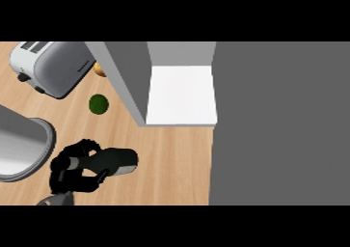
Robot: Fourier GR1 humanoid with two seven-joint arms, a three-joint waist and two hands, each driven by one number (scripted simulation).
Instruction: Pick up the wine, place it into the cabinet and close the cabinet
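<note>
Down at about seven o'clock on the counter, the left hand comes in from the lower edge on its grey forearm. Its black fingers are curled round the wine, a dark, smooth, cylindrical bottle lying tilted across the palm, its rounded end pointing toward three o'clock. The thumb side wraps beneath, so much of the bottle's near end is hidden; the glassy surface shows a pale grey label on its lower flank. Whether it is lifted off the wood or resting on it I cannot tell.

The counter is pale wood with fine straight grain. From twelve o'clock down toward the centre stands the cabinet, open, with flat matte grey walls and a plain white shelf floor, rectangular and sharp-edged. Its left wall runs as a slanted grey slab. To the right, filling three o'clock, a broad dark grey panel lies flat and featureless.

At ten o'clock sits a toaster, brushed silver with rounded corners, two slots on top and a black knob at its side. Just beside the cabinet wall a small green, pebbly round fruit rests, with a tan rounded object peeking out above it. At nine o'clock a large grey metal vessel with a curved rim sits near the hand.
</note>
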